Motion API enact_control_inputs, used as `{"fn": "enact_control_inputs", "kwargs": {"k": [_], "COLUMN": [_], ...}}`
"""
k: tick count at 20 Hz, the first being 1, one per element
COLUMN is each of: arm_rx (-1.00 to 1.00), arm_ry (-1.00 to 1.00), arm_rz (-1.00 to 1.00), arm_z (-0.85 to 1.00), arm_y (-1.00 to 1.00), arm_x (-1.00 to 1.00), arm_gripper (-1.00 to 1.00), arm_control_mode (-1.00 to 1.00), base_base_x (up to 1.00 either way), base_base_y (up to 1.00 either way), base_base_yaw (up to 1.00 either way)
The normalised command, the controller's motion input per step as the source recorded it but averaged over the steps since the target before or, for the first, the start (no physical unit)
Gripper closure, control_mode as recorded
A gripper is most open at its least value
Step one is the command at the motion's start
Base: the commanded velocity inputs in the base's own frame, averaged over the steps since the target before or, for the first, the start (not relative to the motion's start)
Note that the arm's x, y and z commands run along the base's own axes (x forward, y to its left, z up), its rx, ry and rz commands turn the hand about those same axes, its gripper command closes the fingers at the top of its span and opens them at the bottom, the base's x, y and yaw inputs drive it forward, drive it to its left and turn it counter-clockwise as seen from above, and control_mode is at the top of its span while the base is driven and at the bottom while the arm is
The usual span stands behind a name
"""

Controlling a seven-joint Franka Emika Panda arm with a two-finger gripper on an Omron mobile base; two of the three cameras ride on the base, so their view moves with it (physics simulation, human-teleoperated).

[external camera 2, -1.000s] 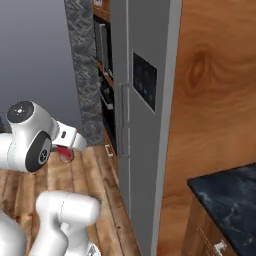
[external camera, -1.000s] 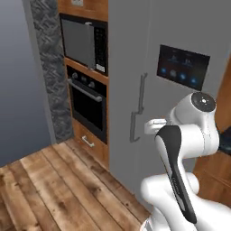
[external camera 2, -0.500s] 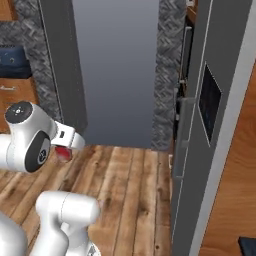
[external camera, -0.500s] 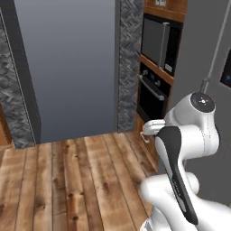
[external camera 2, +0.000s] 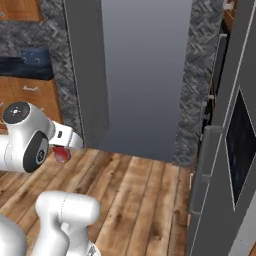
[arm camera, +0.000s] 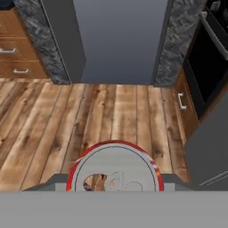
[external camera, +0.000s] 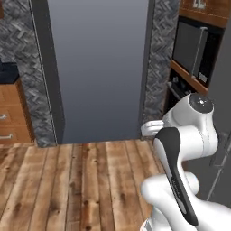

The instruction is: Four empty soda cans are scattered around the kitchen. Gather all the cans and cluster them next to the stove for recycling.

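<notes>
Wood plank floor (external camera: 67,180) runs across the lower part of all three views, with a tall flat grey panel (external camera: 99,67) standing straight ahead between two strips of dark herringbone stone wall (external camera: 22,76). Right of that in the left base view, a wooden cabinet column holds a built-in microwave (external camera: 191,49), with a dark wall oven (arm camera: 209,67) below it as seen from the hand view. Right base view has a grey fridge door (external camera 2: 230,165) with a dark inset screen and a vertical handle close on the right side. Far left: wooden drawers (arm camera: 18,58) with small silver pulls, and a dark worktop (external camera 2: 22,67) above them in the right base view. Arm is folded up close to the base, wrist held at mid height over the floor. Gripper (external camera 2: 62,152) is clenched on a red soda can (external camera 2: 62,154), which hangs just under the wrist, clear of the floor and well apart from the cabinets. From the hand view the same soda can (arm camera: 115,167) sits right at the bottom centre, silvery top with red rim facing the camera, pull tab visible, the dark fingers (arm camera: 53,181) flanking it on either side.
</notes>
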Motion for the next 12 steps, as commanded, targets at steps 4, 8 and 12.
{"fn": "enact_control_inputs", "kwargs": {"k": [4, 8, 12], "arm_rx": [0.00, 0.00, 0.00], "arm_ry": [0.00, 0.00, 0.00], "arm_rz": [0.00, 0.00, 0.00], "arm_z": [0.00, 0.00, 0.00], "arm_y": [0.00, 0.00, 0.00], "arm_x": [0.00, 0.00, 0.00], "arm_gripper": [1.00, 1.00, 1.00], "arm_control_mode": [1.00, 1.00, 1.00], "base_base_x": [0.72, 0.69, 0.48], "base_base_y": [0.02, 0.04, 0.11], "base_base_yaw": [0.26, 0.29, 0.46]}}
